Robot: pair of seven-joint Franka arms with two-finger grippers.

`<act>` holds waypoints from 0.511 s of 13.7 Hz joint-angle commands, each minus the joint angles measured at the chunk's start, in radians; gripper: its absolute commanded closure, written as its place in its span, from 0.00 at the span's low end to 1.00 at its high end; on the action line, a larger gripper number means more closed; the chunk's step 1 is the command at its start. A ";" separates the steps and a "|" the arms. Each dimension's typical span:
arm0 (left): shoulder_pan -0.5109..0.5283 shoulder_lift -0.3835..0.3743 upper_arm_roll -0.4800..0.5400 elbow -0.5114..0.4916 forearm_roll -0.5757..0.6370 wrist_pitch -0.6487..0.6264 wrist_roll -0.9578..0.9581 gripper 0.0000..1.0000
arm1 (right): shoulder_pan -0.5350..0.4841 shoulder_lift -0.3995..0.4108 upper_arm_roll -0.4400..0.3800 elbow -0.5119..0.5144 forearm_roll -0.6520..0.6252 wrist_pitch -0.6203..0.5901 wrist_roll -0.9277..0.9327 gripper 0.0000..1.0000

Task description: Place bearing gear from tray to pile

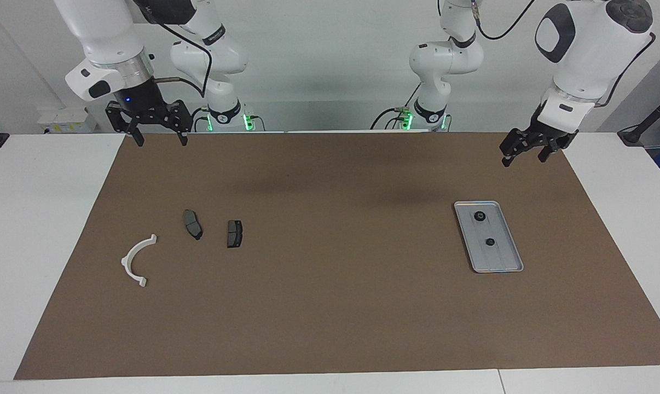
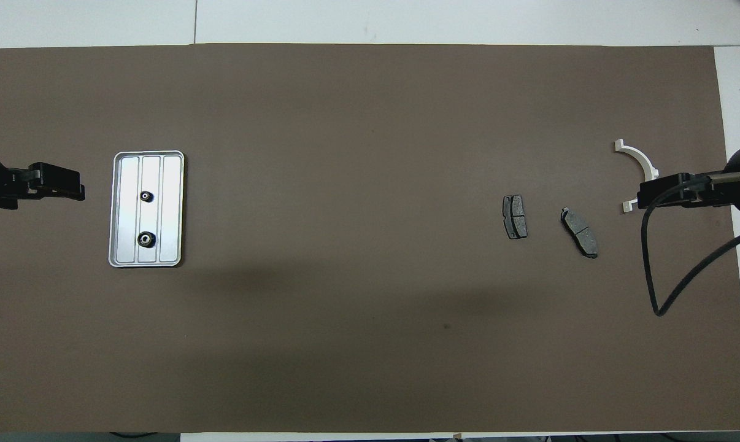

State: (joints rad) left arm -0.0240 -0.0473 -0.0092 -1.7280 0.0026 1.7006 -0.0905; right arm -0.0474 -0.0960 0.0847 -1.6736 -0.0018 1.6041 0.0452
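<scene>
Tray (image 1: 506, 262): flat ridged metal, on brown mat of desk (image 1: 330, 306), toward left arm's end; sits below and out from left jaws, not under them. Prob. staged there so left arm makes the pick.
Tray contents: two bearing gears, small dark round parts, both on centre ridge; gear one (image 1: 479, 216) at the end nearer the robots, gear two (image 1: 490, 242) mid-tray. Apart, neither touching rim.
Left gripper (image 1: 521, 156): hangs raised over mat edge, nothing held; jaws apart, wide gap.
Right gripper (image 1: 156, 137): raised over mat edge at right arm's end, waiting; jaws wide, empty.
Pile: white arc (image 1: 137, 261) plus pad one (image 1: 192, 224) and pad two (image 1: 234, 233), loose, mutually apart, out from right jaws.
Status (judged): no gear moved yet; approx. whole task remains.
</scene>
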 commanded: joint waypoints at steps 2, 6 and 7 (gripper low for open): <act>-0.008 0.000 0.011 -0.004 -0.012 0.019 0.014 0.00 | -0.020 -0.005 0.009 0.005 0.017 -0.019 -0.024 0.00; 0.033 -0.046 0.014 -0.125 -0.010 0.132 0.014 0.00 | -0.023 -0.013 0.010 0.003 0.019 -0.021 -0.028 0.00; 0.051 -0.069 0.014 -0.172 -0.010 0.161 0.017 0.00 | -0.025 -0.013 0.009 0.003 0.020 -0.019 -0.030 0.00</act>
State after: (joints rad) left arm -0.0084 -0.0535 0.0010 -1.7904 0.0026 1.7908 -0.0905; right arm -0.0476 -0.0975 0.0847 -1.6735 -0.0018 1.6035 0.0452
